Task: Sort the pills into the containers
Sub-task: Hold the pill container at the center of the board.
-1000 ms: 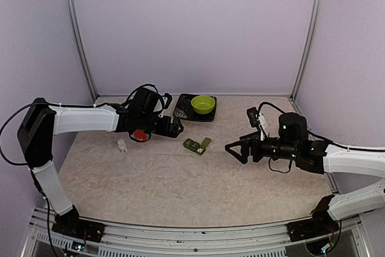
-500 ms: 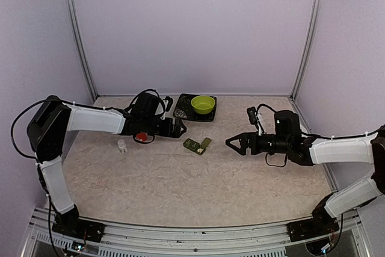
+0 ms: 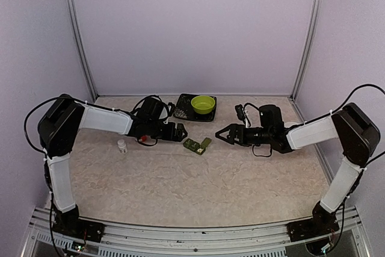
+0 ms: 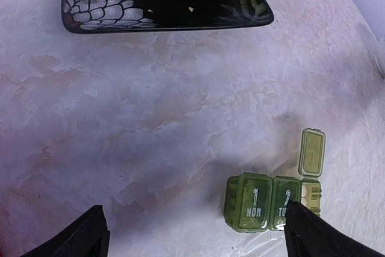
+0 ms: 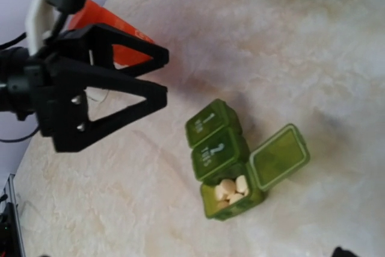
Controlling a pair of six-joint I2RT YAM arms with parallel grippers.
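My left gripper point(image 3: 180, 130) & right gripper point(image 3: 221, 135) gape empty, flanking the containers point(image 3: 197, 145) mid-frame — prob. one braces, other fills.

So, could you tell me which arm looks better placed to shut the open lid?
Probably the right: the open lid is at the end of the containers nearest the right gripper, which is open and pointed at it. The left gripper, also open, faces the closed end.
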